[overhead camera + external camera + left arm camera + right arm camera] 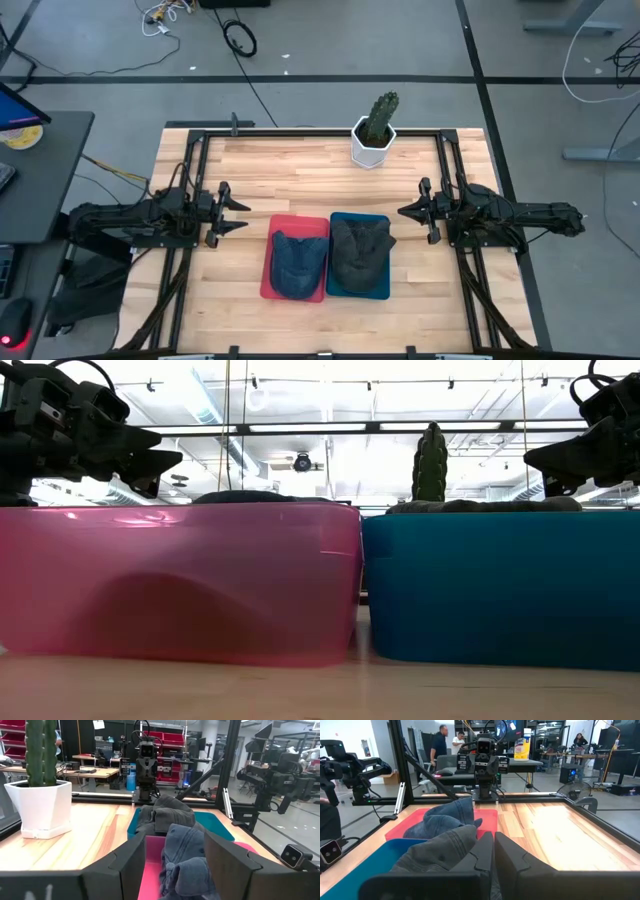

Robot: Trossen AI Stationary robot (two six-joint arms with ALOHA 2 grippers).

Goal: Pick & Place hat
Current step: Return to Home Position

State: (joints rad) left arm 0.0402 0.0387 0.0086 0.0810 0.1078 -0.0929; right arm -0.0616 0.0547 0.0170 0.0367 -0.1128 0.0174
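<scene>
While arms rest at opposite surface [300, 180] edges, left claw [236, 211] apart, right claw [403, 211] together, both clear of bins. Blue cap [298, 262] in red bin [267, 277], black cap [360, 250] in blue bin [386, 282], side by side. Bare wood around bins.

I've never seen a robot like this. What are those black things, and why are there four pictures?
It is a robot with two dark arms at a wooden table. One picture looks down from above, one looks across at table height, and two come from cameras on the wrists. The left gripper is open, the right gripper shut; both hold nothing. Between them a blue cap lies in a red bin and a dark cap in a blue bin. A cactus in a white pot stands at the far edge.
</scene>
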